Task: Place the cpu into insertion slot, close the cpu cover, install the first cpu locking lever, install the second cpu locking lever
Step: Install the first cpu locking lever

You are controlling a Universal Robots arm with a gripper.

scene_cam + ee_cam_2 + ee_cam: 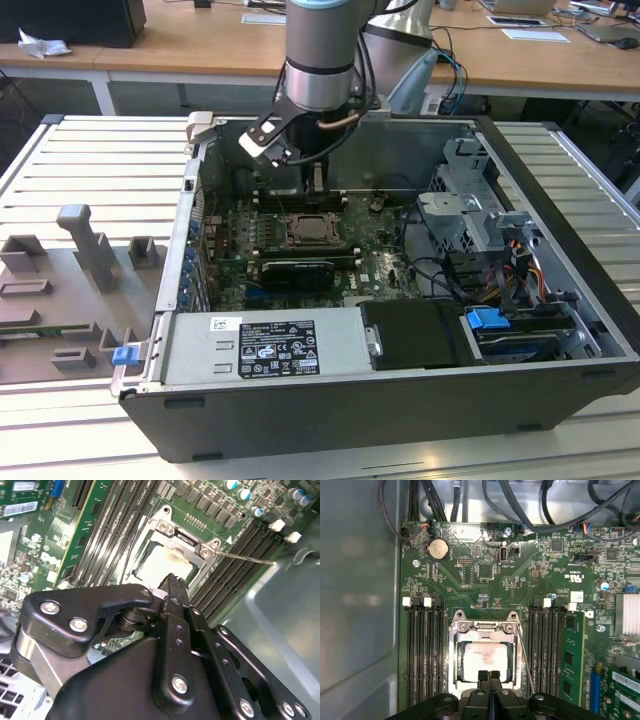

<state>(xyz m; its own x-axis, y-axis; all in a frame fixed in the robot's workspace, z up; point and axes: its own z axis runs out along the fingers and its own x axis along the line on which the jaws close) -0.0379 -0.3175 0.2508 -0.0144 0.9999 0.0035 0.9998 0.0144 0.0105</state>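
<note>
The cpu, a pale square chip with a faint stain, lies in the insertion slot on the green board; it is also seen in the second wrist view. The silvery cpu cover lies flat around it, framing the chip. A thin wire lever runs along one side of the socket, and its free end sticks out past the memory slots. My gripper hovers just over the socket's edge, shut, its black fingertips pressed together with nothing between them. In the exterior view the gripper hangs above the socket.
Black memory slots flank the socket on both sides, and a green memory stick stands further out. Cables crowd one board edge. The grey case wall is close. A drive cage and power supply fill the case.
</note>
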